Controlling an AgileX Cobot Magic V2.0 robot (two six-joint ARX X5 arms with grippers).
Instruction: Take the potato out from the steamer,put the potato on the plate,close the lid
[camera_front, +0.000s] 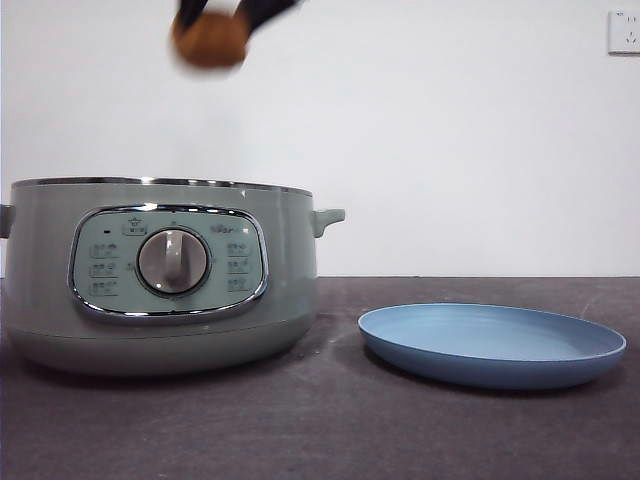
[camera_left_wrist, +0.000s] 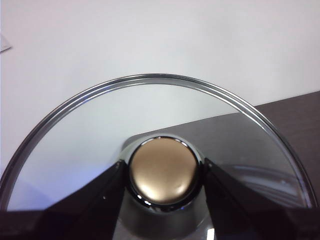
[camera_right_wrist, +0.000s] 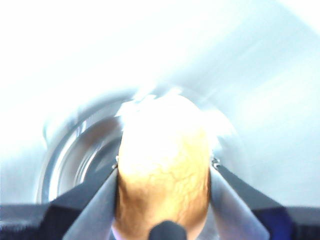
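Potato: small, orange-brown, matte; blurred in the front view. Held in the air near the top of that view, well above the steamer's open rim, touching nothing below. In the right wrist view the potato fills the gap between the jaws, overexposed on its upper half, brown and veined lower down.

Right gripper: jaws closed against both flanks of the potato, parted only by its width. In the front view the right gripper shows as dark tips at the top edge, just above the potato.

Steamer: pale sage-green, chrome rim, central dial on a chrome-framed panel, one side handle visible on the right. Stands on the dark table, uncovered.

Plate: light blue, shallow, bare; on the table beside the steamer, apart from it.

Lid: glass, steel-rimmed, seen in the left wrist view only; knob there looks golden-brown.

Left gripper: jaws clamped on either side of the lid's knob, carrying the lid.
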